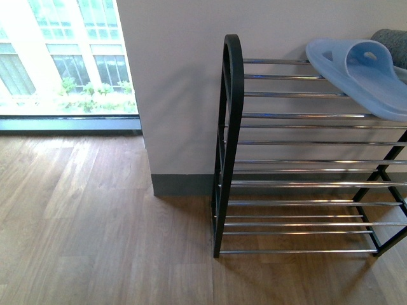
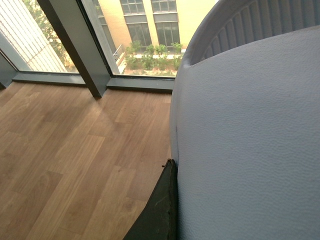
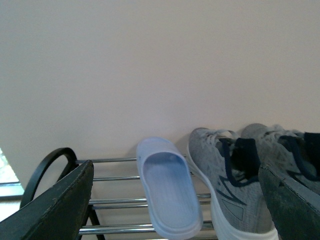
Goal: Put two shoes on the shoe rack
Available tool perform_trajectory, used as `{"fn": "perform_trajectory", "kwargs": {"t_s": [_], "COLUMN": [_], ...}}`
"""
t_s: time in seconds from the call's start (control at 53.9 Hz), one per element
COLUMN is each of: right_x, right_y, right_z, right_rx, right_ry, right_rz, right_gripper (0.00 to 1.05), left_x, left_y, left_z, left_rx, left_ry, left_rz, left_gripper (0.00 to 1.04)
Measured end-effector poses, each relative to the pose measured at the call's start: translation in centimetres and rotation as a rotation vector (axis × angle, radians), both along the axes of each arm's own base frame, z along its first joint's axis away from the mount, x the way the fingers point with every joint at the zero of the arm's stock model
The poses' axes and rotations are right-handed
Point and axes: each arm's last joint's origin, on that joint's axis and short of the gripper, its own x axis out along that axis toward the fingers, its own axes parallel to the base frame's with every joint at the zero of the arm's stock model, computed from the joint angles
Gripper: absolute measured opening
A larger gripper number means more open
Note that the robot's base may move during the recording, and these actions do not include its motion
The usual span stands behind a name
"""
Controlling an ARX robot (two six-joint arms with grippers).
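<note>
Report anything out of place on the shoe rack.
Only one thing: the sandal on the shoe rack's top shelf lies alone and slanted across the bars, beside two sneakers. A second sandal is off the rack, pressed against the left fingers. Nothing looks damaged.

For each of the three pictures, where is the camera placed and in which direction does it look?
Front view: on the robot's body, looking down and forward at the shoe rack by the wall; a pale blue sandal lies on its top shelf; no arm shows.
Left wrist view: on the left arm, very close to a pale blue sandal, wooden floor and window behind; one dark gripper finger shows.
Right wrist view: on the right arm, facing the top shelf with the sandal and grey sneakers; two fingers frame it.
Shared: front and right wrist views both show the sandal on the rack.
</note>
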Motion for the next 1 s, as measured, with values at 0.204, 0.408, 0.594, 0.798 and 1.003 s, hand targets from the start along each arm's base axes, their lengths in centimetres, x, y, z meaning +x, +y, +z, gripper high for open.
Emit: {"fn": "perform_trajectory", "kwargs": {"t_s": [0.204,0.408,0.594,0.798,1.003], "right_x": [-0.3,-1.8,-3.6,-5.0,-5.9], "right_y": [0.1,1.2,2.3,3.5,3.8], "right_z": [-0.6,-2.1,-3.7,-4.8,-5.3], "right_rx": [0.003,-0.04,-0.056,-0.06,-0.062], "right_ry": [0.036,0.131,0.134,0.137,0.134], "right_rz": [0.042,0.161,0.159,0.142,0.157], "right_gripper": [0.91,0.63,0.25,0.01,0.01], "left_x": [0.0,0.0,0.0,0.0,0.0], "left_y": [0.0,0.0,0.0,0.0,0.0], "left_z": [0.0,0.0,0.0,0.0,0.0], "left_rx": [0.0,0.0,0.0,0.0,0.0], "left_ry": [0.0,0.0,0.0,0.0,0.0], "left_rz": [0.0,0.0,0.0,0.0,0.0], "left_gripper": [0.02,0.02,0.02,0.02,0.02]}}
